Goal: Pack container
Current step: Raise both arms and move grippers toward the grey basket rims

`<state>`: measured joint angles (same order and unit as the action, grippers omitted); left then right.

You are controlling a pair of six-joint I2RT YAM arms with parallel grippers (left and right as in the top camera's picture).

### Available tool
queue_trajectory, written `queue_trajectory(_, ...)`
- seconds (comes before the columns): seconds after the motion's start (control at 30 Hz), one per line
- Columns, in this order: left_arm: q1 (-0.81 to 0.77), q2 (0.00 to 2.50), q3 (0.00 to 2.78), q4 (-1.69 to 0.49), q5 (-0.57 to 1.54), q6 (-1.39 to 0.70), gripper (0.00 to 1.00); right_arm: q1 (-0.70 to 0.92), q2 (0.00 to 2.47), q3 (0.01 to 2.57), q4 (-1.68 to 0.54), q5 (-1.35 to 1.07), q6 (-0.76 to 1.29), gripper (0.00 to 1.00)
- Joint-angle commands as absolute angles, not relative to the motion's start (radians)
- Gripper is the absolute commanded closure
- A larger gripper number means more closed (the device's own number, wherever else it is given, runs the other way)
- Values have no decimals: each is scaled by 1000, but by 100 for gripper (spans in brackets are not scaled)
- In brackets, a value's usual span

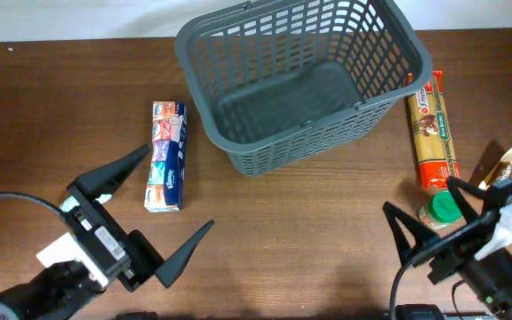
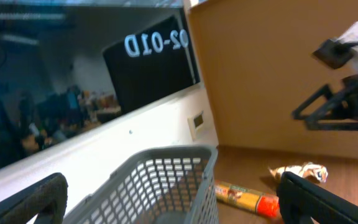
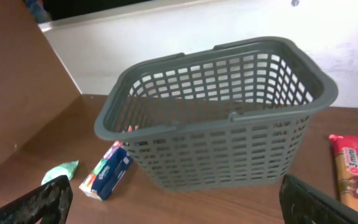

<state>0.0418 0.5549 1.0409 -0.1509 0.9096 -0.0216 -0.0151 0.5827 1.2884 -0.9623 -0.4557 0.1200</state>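
The container, a large dark grey lattice basket [image 1: 238,149], stands empty at the back centre of the wooden table. It also shows in the left wrist view [image 2: 160,180] and the right wrist view [image 3: 229,117]. My left gripper [image 1: 178,187] is open and empty at the front left, its fingers far higher than a tissue pack [image 1: 166,151] on the table. My right gripper [image 1: 419,196] is open and empty at the front right, next to a green-lidded jar [image 1: 441,210]. In the wrist views both left [image 2: 176,208] and right [image 3: 179,208] jaws are spread wide with nothing between them.
A long spaghetti pack [image 1: 434,133] lies right of the basket, also in the left wrist view [image 2: 241,196] and right wrist view [image 3: 356,174]. A crinkled snack bag [image 1: 505,167] lies at the far right. A green packet [image 3: 61,171] lies beside the tissue pack [image 3: 107,174].
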Motion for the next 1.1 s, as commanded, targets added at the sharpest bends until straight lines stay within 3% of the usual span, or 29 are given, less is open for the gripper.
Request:
queue_trajectory(0.0, 42, 571, 1084, -135, 975, -81, 1, -7, 631, 1426, -955, -405, 113, 1)
queue_trajectory(0.2, 42, 632, 1187, -174, 1111, -176, 1, -6, 841, 1820, -1078, -315, 105, 1)
queue_trajectory(0.33, 42, 654, 1240, -179, 1121, -226, 1, -7, 1062, 2129, -1261, -493, -31, 1)
queue_trajectory(0.53, 42, 659, 1262, -273, 1058, -268, 1, -7, 1354, 2498, -1508, -608, -26, 1)
queue_trajectory(0.9, 42, 663, 1262, -216, 1050, -241, 1, -7, 1449, 2551, -1639, -631, -27, 1)
queue_trajectory(1.07, 42, 737, 1292, -146, 1037, -412, 1, -7, 1460, 2551, -1638, -561, -27, 1)
